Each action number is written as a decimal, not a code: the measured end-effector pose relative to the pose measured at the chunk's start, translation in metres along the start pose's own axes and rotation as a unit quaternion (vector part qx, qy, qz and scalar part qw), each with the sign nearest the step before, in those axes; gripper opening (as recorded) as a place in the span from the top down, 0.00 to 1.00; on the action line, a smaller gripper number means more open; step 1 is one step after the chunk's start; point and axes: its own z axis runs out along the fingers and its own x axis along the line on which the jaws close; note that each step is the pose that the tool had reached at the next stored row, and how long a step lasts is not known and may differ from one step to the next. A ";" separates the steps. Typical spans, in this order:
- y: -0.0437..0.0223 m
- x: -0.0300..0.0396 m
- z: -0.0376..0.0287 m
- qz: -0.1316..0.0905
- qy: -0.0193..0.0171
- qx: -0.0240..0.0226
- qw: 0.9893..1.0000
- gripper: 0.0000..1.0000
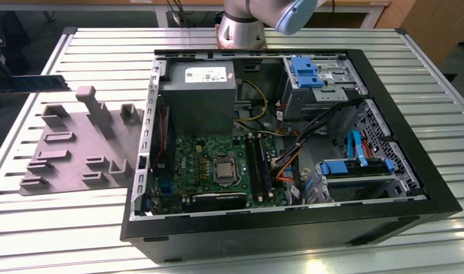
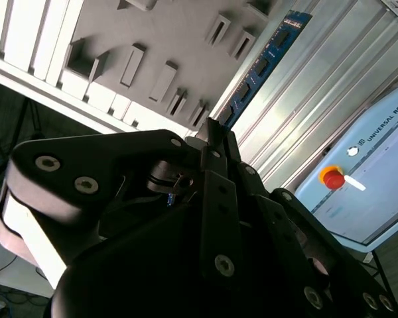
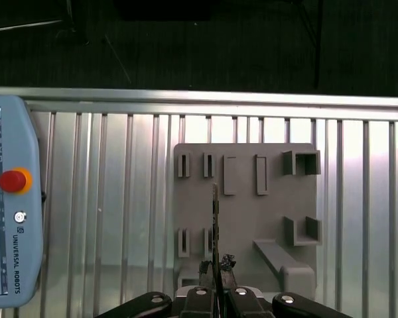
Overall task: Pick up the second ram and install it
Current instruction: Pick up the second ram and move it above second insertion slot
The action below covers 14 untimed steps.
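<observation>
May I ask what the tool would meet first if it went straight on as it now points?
Probably the grey fixture plate: the tool, holding the second ram, aims at it; depth unclear.

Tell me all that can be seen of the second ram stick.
The second ram is a long, thin, flat blue circuit board with a row of dark chips on one face. The claw pinches one end; the rest sticks out free, above the slatted table, near the grey holder plate.

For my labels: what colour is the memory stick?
The stick is blue; second wrist view.
</observation>
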 end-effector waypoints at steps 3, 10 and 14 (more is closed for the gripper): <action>-0.0020 0.0000 -0.0001 0.000 0.000 0.000 1.000 0.86; -0.0068 0.0001 -0.0002 0.000 0.000 0.000 1.000 0.86; -0.0097 0.0001 -0.0003 0.000 0.000 0.000 1.000 0.86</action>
